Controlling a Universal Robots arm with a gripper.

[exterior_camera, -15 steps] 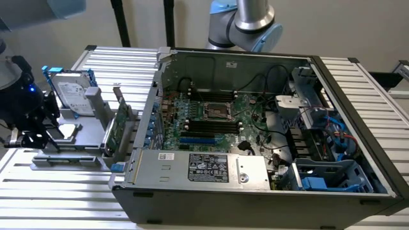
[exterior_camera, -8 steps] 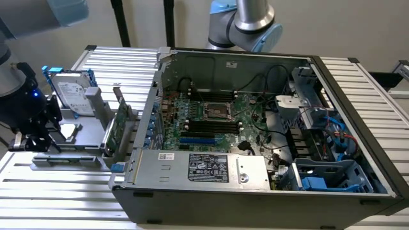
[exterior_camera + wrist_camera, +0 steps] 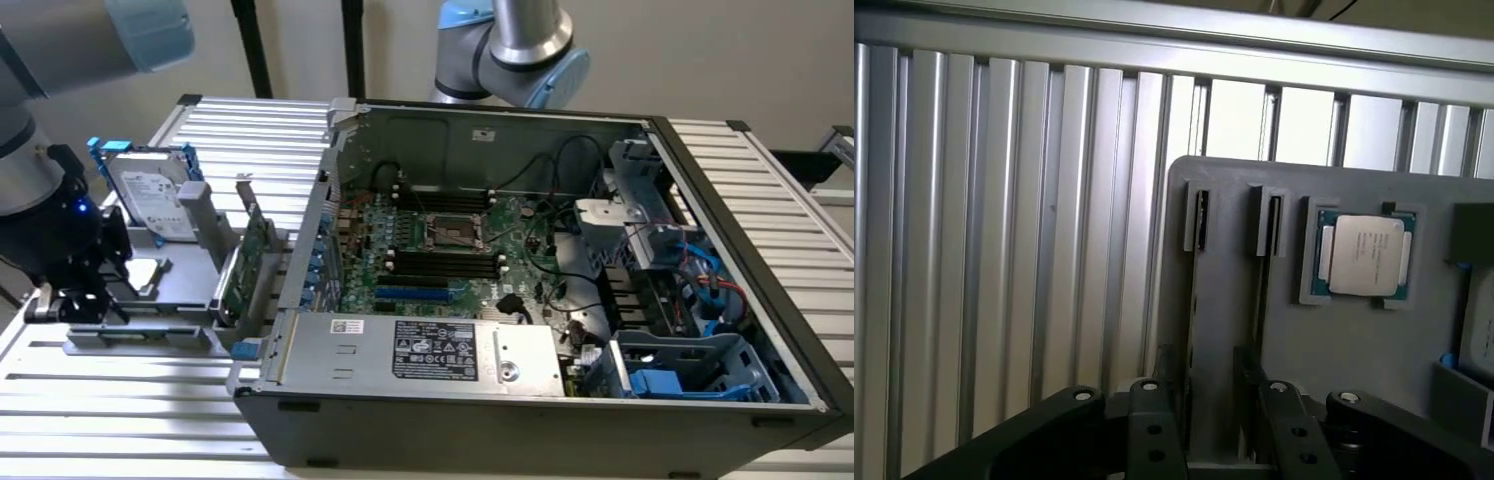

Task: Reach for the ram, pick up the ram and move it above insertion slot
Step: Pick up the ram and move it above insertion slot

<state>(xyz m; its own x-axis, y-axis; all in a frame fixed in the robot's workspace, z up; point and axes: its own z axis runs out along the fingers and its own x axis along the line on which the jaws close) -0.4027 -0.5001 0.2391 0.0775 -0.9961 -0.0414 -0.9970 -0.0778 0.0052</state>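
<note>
Wrist view: your jaws stand spread and pinch nothing, with the two black fingers [image 3: 1154, 430] over the left part of a grey holder [image 3: 1224, 300]. Two grooves run along the holder, one of them between the fingers, and end at a pair of slotted brackets [image 3: 1199, 220]. As far as you can tell, the ram [image 3: 1192, 330] shows only as a thin dark edge standing in one groove. You cannot tell whether a finger touches it. Just beside the brackets, a CPU [image 3: 1364, 255] with a silver lid sits in its own recess of the same holder. The slatted desk [image 3: 1004, 250] lies around the holder.

In the exterior view the jaws sit at the end of the arm [image 3: 34, 190], at 9 o'clock in the picture and low over the holder. From the jaws:

- A hard drive [image 3: 147, 190] stands propped up at 1 o'clock.
- A green card [image 3: 250, 262] with a metal bracket stands on edge at 3 o'clock, between the holder and the open case [image 3: 534, 420].
- The motherboard's black slots [image 3: 447, 265] lie inside the case, also toward 3 o'clock and well apart from the jaws.

A second arm [image 3: 514, 45] rises at 12 o'clock of the case.
</note>
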